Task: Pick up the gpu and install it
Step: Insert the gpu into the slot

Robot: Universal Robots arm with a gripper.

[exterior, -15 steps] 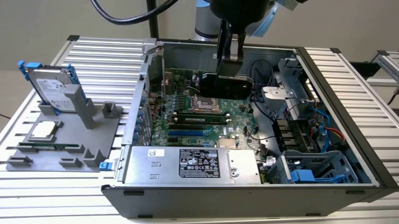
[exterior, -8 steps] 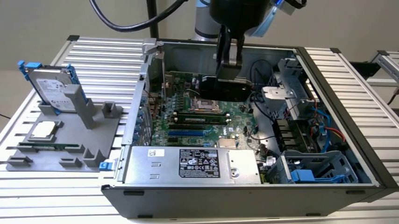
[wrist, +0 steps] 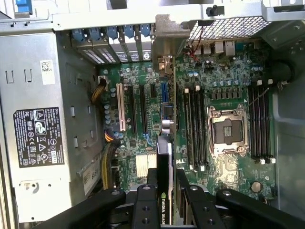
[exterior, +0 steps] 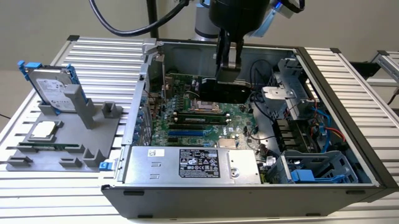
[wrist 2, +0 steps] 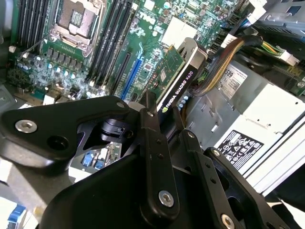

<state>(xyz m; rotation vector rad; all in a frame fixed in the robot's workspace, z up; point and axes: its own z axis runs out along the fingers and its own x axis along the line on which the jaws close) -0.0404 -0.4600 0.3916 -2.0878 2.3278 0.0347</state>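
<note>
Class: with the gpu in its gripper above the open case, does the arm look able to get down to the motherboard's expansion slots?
Probably yes: the gripper holds the gpu above the expansion slots, which look unoccupied.

Arm upright, wrist pointing down, end effector (exterior: 228, 65) fingers (wrist: 144, 206) clamped shut.

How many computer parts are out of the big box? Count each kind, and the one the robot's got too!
Hard drive: 1, upright on the grey stand
Square silver chip: 1, on the stand
Memory stick: 1, on the stand
Gpu: 1, gripped by the end effector
Total: 4
</note>
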